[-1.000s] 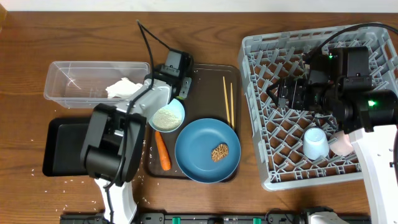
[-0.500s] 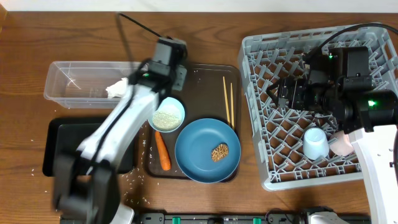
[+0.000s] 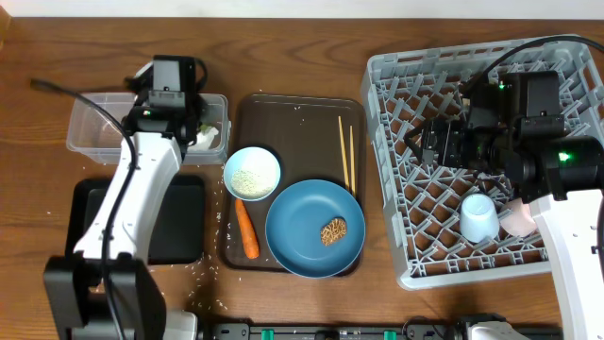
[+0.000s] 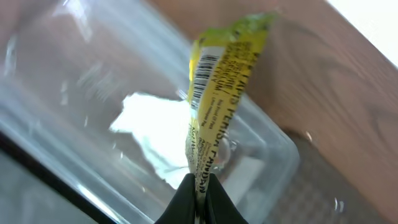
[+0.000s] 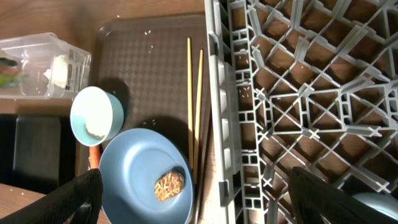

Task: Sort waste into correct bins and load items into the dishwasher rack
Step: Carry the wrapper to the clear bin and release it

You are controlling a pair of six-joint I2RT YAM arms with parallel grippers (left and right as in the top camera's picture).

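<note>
My left gripper [image 4: 200, 186] is shut on the silver and yellow-green wrapper [image 4: 219, 87], which hangs over the clear tub [image 3: 94, 123]. The white tissue [image 4: 152, 127] lies inside the tub. In the overhead view the left gripper [image 3: 195, 127] is at the tub's right end. My right gripper [image 5: 199, 208] hovers open and empty over the grey rack [image 3: 396, 76]. A light-blue cup [image 3: 478, 217] and a pink cup [image 3: 519, 219] stand in the rack. The blue plate [image 3: 314, 229] carries the brown lump [image 3: 333, 231]. The light-blue bowl [image 3: 252, 174] holds rice, with the carrot [image 3: 246, 229] and chopsticks [image 3: 346, 153] nearby.
The plate, bowl, carrot and chopsticks rest on a brown serving tray [image 3: 302, 123]. The black tray [image 3: 179, 227] lies in front of the clear tub, under my left arm. Loose rice grains [image 3: 203, 269] are scattered on the wooden table near it.
My left arm swung left from the brown serving tray to over the clear tub, and its gripper shut on the wrapper. The right arm has not moved.
</note>
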